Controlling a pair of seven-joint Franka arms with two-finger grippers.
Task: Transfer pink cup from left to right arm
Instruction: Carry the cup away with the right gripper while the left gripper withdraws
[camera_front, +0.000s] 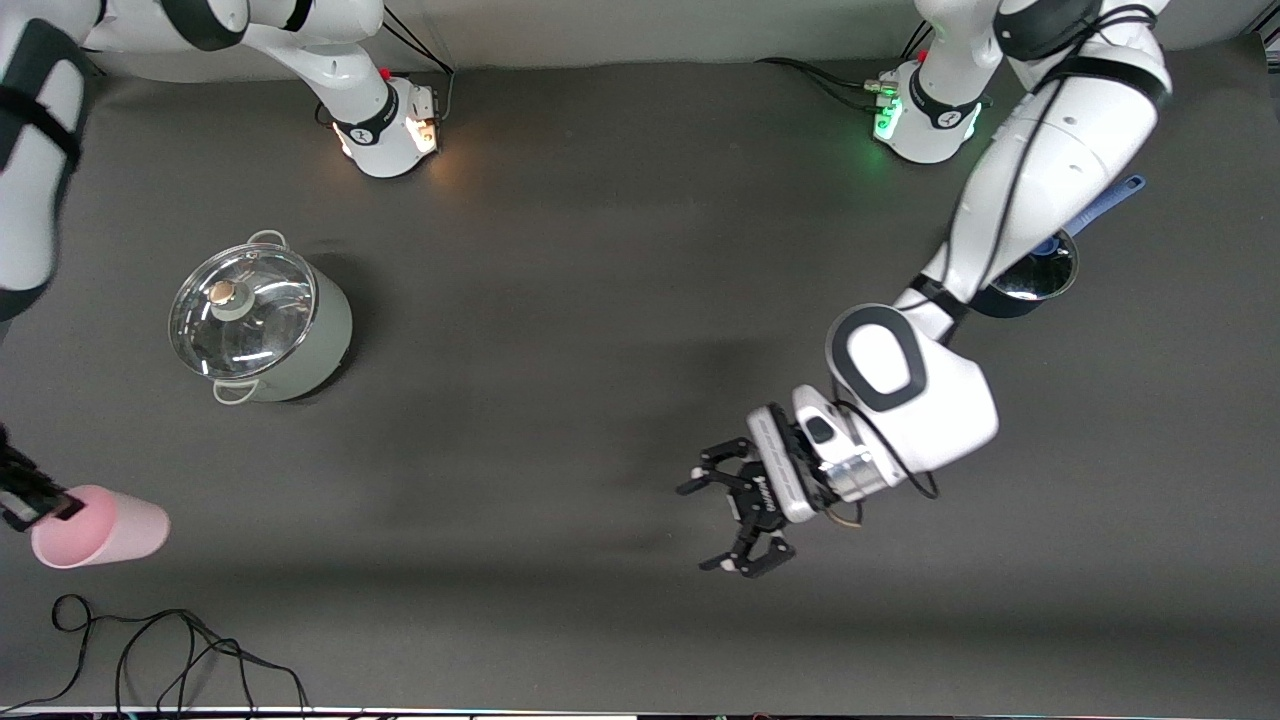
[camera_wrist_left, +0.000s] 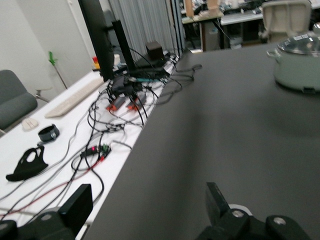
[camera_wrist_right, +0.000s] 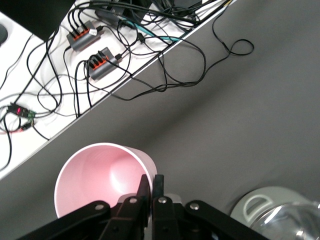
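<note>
The pink cup (camera_front: 105, 527) is a small pale-pink tumbler, held tilted on its side over the table at the right arm's end, close to the front edge. My right gripper (camera_front: 62, 505) is shut on the cup's rim. In the right wrist view the fingers (camera_wrist_right: 146, 186) pinch the rim wall, one inside and one outside, and the cup's open mouth (camera_wrist_right: 100, 175) faces the camera. My left gripper (camera_front: 718, 525) is open and empty, high over the bare table toward the left arm's end. Its spread fingers (camera_wrist_left: 212, 197) show in the left wrist view with nothing between them.
A grey-green pot with a glass lid (camera_front: 262, 320) stands farther from the camera than the cup; it also shows in both wrist views (camera_wrist_right: 280, 215) (camera_wrist_left: 300, 62). A dark pan with a blue handle (camera_front: 1045, 265) sits under the left arm. Loose cables (camera_front: 150, 650) lie at the front edge.
</note>
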